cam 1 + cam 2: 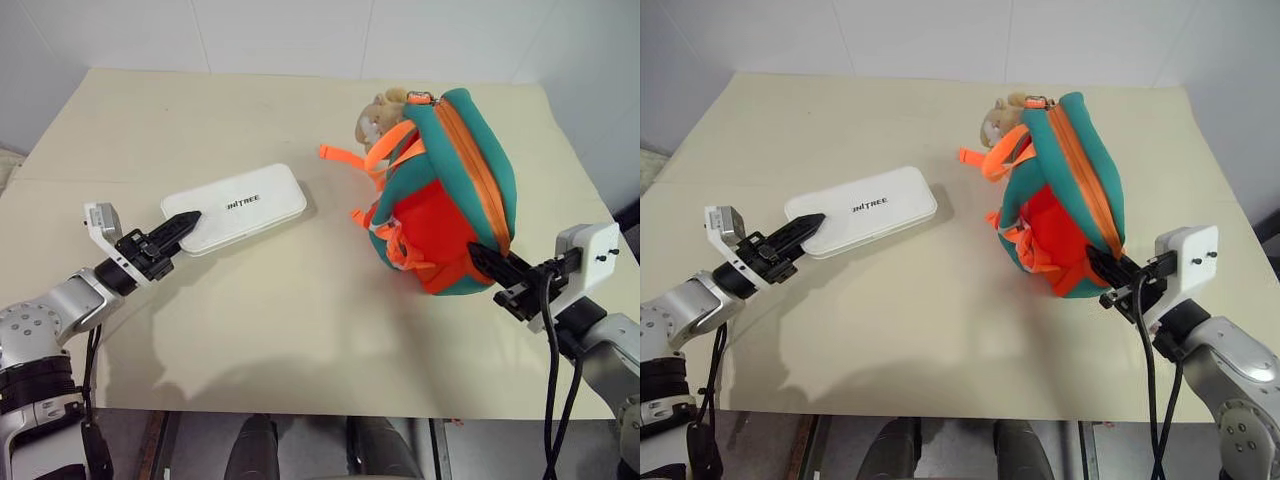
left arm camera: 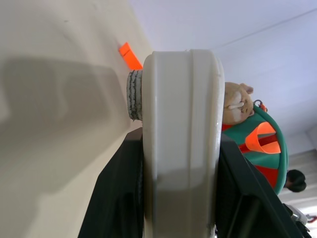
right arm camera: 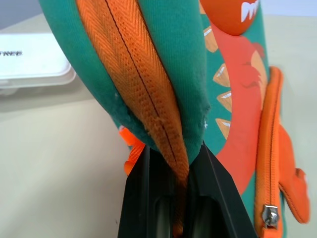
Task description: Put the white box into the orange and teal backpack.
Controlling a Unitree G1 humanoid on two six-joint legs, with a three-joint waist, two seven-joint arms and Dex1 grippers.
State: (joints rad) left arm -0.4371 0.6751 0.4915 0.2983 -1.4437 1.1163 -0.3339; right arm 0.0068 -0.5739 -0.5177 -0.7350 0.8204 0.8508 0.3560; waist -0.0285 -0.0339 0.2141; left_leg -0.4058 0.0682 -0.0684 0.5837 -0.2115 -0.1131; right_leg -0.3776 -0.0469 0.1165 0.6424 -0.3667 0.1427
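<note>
We judge the flat, rigid white plastic box [image 1: 235, 207] light but slick; left claw [image 1: 181, 224] pinches its end, right claw [image 3: 179, 163] nips the soft teal-and-orange fabric backpack [image 1: 447, 190] by its zipper edge.

The white box [image 1: 236, 207] looked like smooth hard plastic with a slight sheen. The orange and teal backpack [image 1: 447, 190] was soft matt cloth, its orange zipper trim [image 3: 133, 89] a coarse woven tape, with a small metal zipper pull [image 3: 270, 216]. The plush toy [image 1: 377, 115] looked fuzzy. The worktop [image 1: 300, 330] was matt and smooth.
</note>
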